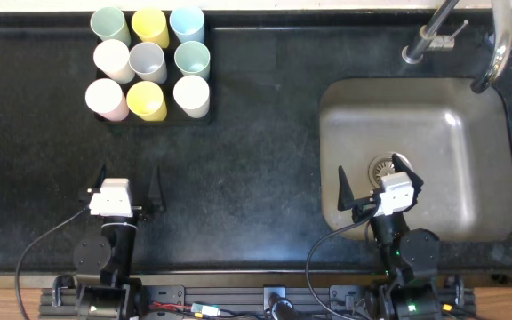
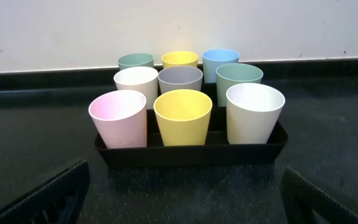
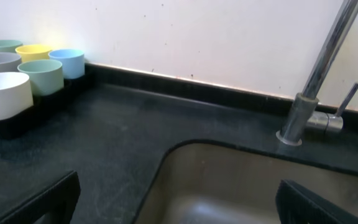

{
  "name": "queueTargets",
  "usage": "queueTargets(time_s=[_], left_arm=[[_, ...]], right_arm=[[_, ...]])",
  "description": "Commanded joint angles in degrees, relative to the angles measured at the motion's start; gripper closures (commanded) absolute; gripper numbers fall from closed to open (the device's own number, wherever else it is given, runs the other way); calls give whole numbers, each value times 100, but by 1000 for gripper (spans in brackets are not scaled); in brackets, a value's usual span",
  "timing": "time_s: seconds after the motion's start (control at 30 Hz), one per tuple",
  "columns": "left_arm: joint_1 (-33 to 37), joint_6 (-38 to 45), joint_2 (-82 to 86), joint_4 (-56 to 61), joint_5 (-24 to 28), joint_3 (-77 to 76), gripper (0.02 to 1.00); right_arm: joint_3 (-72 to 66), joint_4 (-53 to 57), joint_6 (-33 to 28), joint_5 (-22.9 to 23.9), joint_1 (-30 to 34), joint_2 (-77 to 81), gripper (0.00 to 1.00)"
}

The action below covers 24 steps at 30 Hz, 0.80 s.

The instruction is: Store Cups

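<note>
Several pastel cups stand upright in three rows in a black tray [image 1: 154, 120] [image 2: 191, 155] at the back left of the dark counter: a pink cup [image 2: 119, 118], a yellow cup [image 2: 183, 116] and a white cup [image 2: 254, 112] in the nearest row. My left gripper [image 1: 129, 189] [image 2: 182, 199] rests open near the counter's front edge, well short of the tray, with nothing between its fingers. My right gripper [image 1: 373, 182] [image 3: 176, 199] stands open over the sink's front left part, also empty. The right wrist view catches the tray's end cups [image 3: 23, 71].
A steel sink [image 1: 416, 160] [image 3: 241, 186] with a drain [image 1: 383, 167] fills the right half of the counter. A chrome tap [image 1: 434, 36] [image 3: 316, 81] stands behind it. A white wall [image 2: 179, 25] backs the counter.
</note>
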State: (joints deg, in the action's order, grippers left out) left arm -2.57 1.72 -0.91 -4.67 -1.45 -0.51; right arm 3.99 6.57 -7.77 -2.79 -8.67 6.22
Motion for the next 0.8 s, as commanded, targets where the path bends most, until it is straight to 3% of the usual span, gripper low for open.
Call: queueTargets(time_s=[0.03,0.8], left_arm=[[35,87,42,-15,55,4,18],[35,87,42,-15,57,4,18]], right_arm=[[-323,-129,-4,-31,0,-393,3],[-358,-214,0,-35,-4,-597,3]])
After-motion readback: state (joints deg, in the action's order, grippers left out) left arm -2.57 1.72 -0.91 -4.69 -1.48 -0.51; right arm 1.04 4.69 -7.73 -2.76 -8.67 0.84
